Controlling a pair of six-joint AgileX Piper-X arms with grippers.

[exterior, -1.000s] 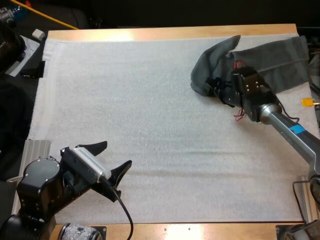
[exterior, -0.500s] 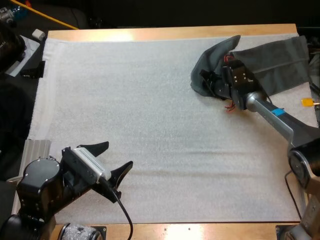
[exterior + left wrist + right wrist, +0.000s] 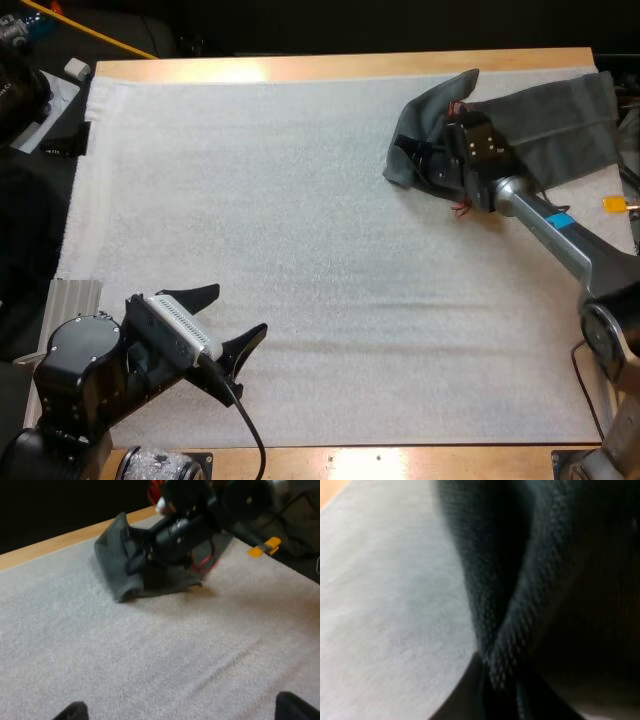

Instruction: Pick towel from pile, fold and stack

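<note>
While right tool pinches towel, left tool apart.

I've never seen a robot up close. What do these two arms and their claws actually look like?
Both are jointed. The left arm is black with chunky round joints; the left gripper ends in two pointed black fingers. The right arm has a smooth silver tube with a blue band round it, then a boxy black wrist and the black right gripper.
</note>
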